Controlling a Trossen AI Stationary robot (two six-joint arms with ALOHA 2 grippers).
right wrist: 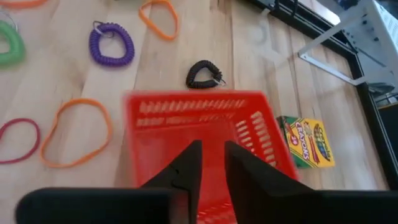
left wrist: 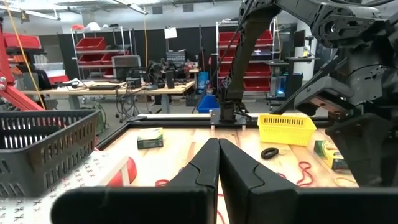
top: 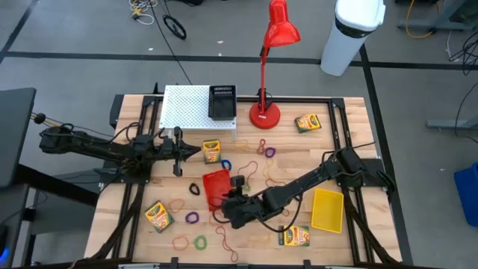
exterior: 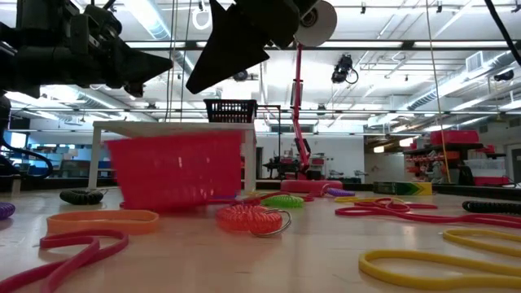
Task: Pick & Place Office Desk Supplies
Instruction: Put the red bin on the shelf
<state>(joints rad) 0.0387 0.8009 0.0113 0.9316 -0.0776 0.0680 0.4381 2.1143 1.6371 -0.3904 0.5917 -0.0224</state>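
Right wrist view — crayon box [right wrist: 306,142] beside red basket [right wrist: 205,134].

Free: bare tabletop [top: 351,119] beside the yellow basket [top: 327,210] | Blocked: red basket [top: 216,187] at centre; red lamp [top: 266,112] and white rack [top: 187,110] at far edge; loops scattered around.
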